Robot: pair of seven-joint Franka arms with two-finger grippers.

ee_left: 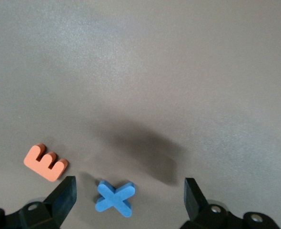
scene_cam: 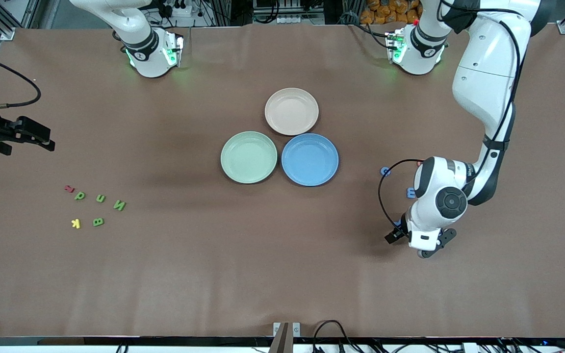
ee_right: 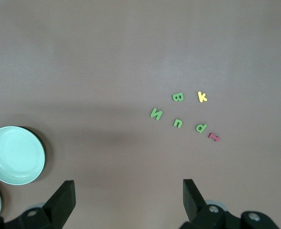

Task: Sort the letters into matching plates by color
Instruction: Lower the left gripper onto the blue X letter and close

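Note:
Three plates sit mid-table: pale green [scene_cam: 248, 157], blue [scene_cam: 310, 159] and beige-pink [scene_cam: 292, 111]. My left gripper [scene_cam: 396, 234] is open and low over the table toward the left arm's end. In the left wrist view the left gripper [ee_left: 129, 187] has a blue X letter [ee_left: 115, 197] lying between its fingers, untouched, with an orange E [ee_left: 45, 162] beside it. Two more blue letters [scene_cam: 385, 171] [scene_cam: 411, 192] lie near that arm. My right gripper [scene_cam: 42, 139] is open and empty, waiting above the right arm's end. Green letters [scene_cam: 119, 205] [ee_right: 155, 113] lie there.
With the green letters lie a yellow k [scene_cam: 75, 223] and a red letter [scene_cam: 69, 188]. The green plate [ee_right: 15, 155] shows in the right wrist view. The left arm's elbow [scene_cam: 483, 88] hangs over its end of the table.

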